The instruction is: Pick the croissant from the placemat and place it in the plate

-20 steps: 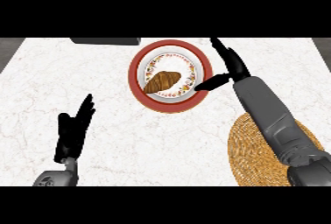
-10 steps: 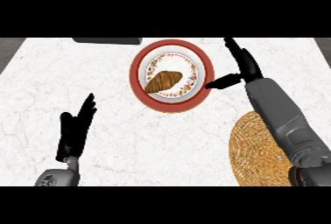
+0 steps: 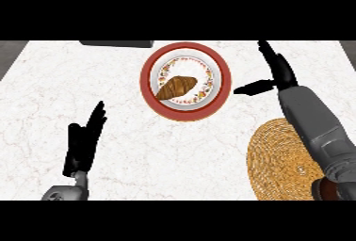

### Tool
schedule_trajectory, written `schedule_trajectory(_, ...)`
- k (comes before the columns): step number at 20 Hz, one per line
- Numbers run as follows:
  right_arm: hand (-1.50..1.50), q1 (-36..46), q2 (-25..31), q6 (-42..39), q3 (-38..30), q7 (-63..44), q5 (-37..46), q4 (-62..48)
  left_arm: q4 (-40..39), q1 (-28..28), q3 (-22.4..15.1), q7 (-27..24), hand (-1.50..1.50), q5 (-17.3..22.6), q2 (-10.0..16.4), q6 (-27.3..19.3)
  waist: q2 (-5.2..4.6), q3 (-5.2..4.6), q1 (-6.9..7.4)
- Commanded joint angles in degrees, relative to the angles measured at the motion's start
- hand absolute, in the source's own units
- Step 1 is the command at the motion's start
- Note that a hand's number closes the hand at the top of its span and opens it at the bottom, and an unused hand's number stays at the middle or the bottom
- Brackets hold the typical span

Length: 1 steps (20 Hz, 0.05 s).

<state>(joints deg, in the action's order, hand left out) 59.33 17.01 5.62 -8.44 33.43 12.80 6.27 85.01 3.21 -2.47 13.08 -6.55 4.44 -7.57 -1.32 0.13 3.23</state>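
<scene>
A brown croissant (image 3: 177, 87) lies in the middle of the red-rimmed plate (image 3: 151, 89) at the counter's far centre. To the right of the plate my right hand (image 3: 277, 70) is open, fingers straight and thumb out toward the rim, apart from the plate and holding nothing. The round woven placemat (image 3: 278, 162) sits at the lower right, partly under my right forearm, with a brown round object on it, partly hidden by the forearm. My left hand (image 3: 84, 141) rests open at the lower left, fingers up.
The white marble counter (image 3: 83, 75) spreads between the hands. A dark flat object (image 3: 115, 43) lies at the far edge, left of the plate. Grey floor shows past the counter's far corners.
My right hand has drawn away from the plate to the right, widening the gap to its rim. The croissant, plate and left hand have stayed put.
</scene>
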Motion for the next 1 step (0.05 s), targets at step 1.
schedule_trajectory(1, -1.5, -0.99, -0.37, 2.91, 0.24, 0.62, 0.78, -0.24, -0.36, 1.02, -0.84, 0.43, 0.0, -0.98, -1.35, -1.17, -0.09, 0.01, 0.08)
